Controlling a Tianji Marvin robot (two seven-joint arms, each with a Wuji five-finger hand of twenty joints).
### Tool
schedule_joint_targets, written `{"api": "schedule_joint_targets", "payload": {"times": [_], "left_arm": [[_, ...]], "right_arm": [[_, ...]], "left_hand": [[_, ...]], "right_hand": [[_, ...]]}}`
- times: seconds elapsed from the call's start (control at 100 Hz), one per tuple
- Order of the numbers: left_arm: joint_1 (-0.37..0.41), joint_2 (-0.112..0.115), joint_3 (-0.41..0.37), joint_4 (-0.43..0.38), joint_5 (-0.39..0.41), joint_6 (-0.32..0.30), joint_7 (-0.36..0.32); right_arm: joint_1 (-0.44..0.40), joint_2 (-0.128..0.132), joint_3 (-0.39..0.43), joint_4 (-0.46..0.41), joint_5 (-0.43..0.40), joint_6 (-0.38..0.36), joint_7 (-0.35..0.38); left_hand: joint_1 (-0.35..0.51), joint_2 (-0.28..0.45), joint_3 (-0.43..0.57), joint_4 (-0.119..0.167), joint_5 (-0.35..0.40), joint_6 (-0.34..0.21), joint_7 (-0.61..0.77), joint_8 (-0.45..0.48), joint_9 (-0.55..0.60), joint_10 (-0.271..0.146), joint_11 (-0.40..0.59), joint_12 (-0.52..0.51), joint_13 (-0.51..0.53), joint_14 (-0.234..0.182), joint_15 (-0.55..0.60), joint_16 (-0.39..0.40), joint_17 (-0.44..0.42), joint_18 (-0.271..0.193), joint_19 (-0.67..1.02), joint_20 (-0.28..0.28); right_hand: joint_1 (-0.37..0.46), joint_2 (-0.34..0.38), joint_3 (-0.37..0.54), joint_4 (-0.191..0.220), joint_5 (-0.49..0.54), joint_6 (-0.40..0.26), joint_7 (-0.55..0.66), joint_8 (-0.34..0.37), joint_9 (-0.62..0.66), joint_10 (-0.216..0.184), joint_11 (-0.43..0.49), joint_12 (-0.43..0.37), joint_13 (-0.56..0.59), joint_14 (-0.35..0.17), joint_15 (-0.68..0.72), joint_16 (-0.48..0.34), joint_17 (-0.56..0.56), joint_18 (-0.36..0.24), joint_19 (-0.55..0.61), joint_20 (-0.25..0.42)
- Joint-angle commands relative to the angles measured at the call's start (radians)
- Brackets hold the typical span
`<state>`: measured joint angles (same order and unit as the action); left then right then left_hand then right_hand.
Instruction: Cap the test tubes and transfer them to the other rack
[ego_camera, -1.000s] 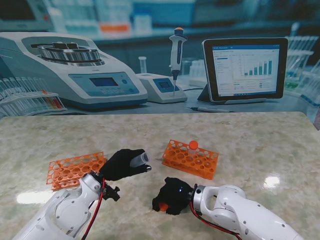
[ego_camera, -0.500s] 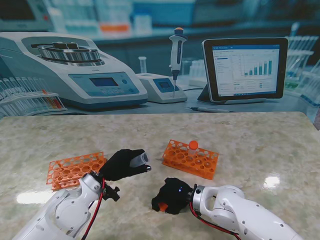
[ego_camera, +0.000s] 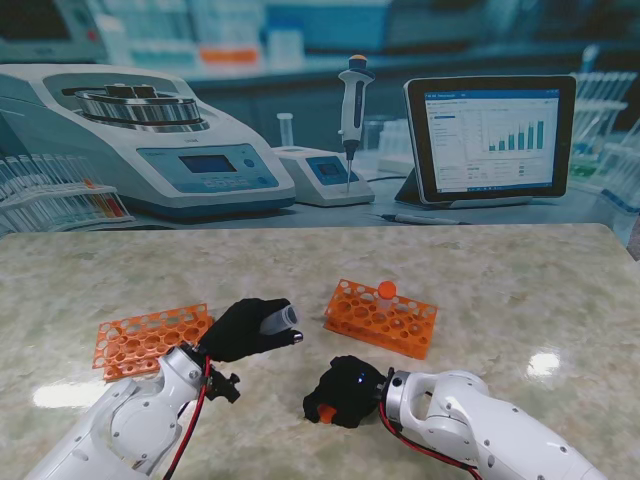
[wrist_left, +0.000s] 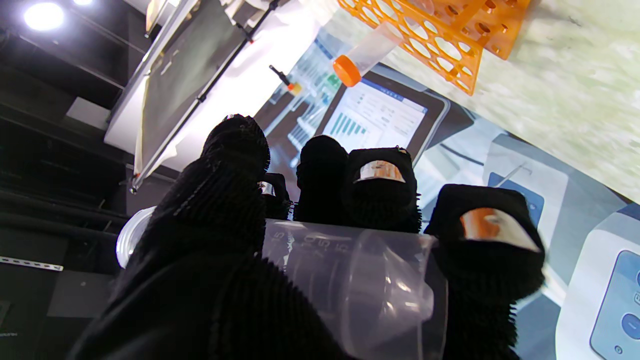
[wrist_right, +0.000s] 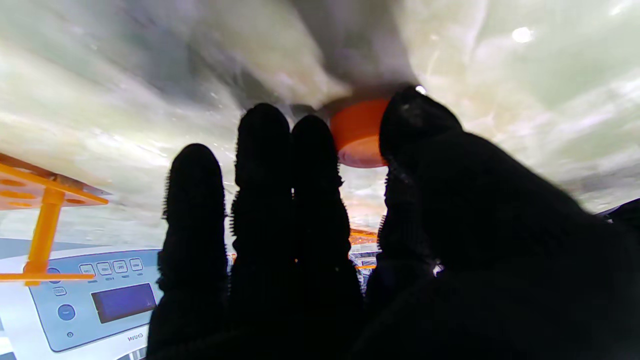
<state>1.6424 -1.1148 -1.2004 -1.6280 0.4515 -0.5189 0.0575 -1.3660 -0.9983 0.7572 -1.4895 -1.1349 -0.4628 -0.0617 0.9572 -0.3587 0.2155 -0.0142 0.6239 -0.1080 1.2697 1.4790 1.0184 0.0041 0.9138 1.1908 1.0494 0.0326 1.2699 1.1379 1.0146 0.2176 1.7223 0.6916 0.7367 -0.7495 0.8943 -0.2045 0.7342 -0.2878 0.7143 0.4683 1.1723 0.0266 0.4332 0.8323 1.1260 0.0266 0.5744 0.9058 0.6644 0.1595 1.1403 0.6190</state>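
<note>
The left hand (ego_camera: 243, 328) is closed around an uncapped clear test tube (ego_camera: 279, 318), with the tube lying crosswise through the fist and its open mouth pointing toward the robot's right; in the left wrist view the black-gloved fingers (wrist_left: 380, 190) wrap over the tube (wrist_left: 350, 280) and its printed graduations are visible. The hand is raised just beside the left orange rack (ego_camera: 150, 340), which lies flat on the marble table (ego_camera: 500, 270) with its holes showing no tubes. The right hand (ego_camera: 345, 392) rests palm-down on the table, nearer to the robot than the right orange rack (ego_camera: 382, 318). An orange cap (ego_camera: 326, 412) shows at its fingertips; in the right wrist view the cap (wrist_right: 357, 132) is between the thumb and the adjacent fingers (wrist_right: 312, 165), which touch it on either side. Whether the cap is lifted clear of the table cannot be determined. The right rack holds one upright tube with an orange cap (ego_camera: 386, 291), also visible in the left wrist view (wrist_left: 362, 55).
</note>
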Motion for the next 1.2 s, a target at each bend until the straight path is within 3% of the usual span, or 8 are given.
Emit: {"api": "schedule_joint_targets", "payload": {"times": [0.0,0.46,1.19], "left_arm": [[0.001,0.000,0.001,-0.002,0.001,0.004,-0.003],[0.005,0.001,-0.002,-0.007,0.000,0.004,-0.005],[0.004,0.000,0.000,-0.007,0.001,0.005,-0.001]], "right_arm": [[-0.009,0.004,-0.011,0.026,-0.007,0.001,0.002],[-0.001,0.000,-0.026,0.042,-0.012,-0.002,-0.045],[-0.037,-0.005,0.030,0.016,-0.029,-0.015,-0.094]], "left_hand": [[0.034,0.041,-0.010,-0.006,0.012,-0.062,0.085,0.066,-0.006,-0.040,0.008,0.001,0.007,-0.018,0.022,-0.007,0.055,-0.051,0.153,-0.025],[0.033,0.040,-0.010,-0.007,0.012,-0.062,0.084,0.066,-0.006,-0.041,0.008,0.001,0.007,-0.018,0.022,-0.006,0.055,-0.051,0.153,-0.025],[0.034,0.041,-0.010,-0.007,0.011,-0.063,0.084,0.065,-0.007,-0.040,0.009,0.001,0.007,-0.018,0.022,-0.006,0.055,-0.051,0.153,-0.025]], "right_hand": [[0.105,-0.009,0.120,0.030,0.099,0.055,0.080,0.004,0.062,-0.108,0.020,-0.018,0.038,-0.009,0.063,0.017,0.018,-0.019,0.035,0.002],[0.120,-0.028,0.191,0.034,0.153,0.049,0.052,0.037,0.093,-0.122,0.047,-0.011,0.066,-0.007,0.090,0.026,0.049,-0.024,0.045,0.004],[0.129,-0.038,0.214,0.035,0.177,0.051,0.025,0.065,0.100,-0.120,0.056,-0.011,0.071,-0.004,0.094,0.024,0.060,-0.019,0.040,0.003]]}}
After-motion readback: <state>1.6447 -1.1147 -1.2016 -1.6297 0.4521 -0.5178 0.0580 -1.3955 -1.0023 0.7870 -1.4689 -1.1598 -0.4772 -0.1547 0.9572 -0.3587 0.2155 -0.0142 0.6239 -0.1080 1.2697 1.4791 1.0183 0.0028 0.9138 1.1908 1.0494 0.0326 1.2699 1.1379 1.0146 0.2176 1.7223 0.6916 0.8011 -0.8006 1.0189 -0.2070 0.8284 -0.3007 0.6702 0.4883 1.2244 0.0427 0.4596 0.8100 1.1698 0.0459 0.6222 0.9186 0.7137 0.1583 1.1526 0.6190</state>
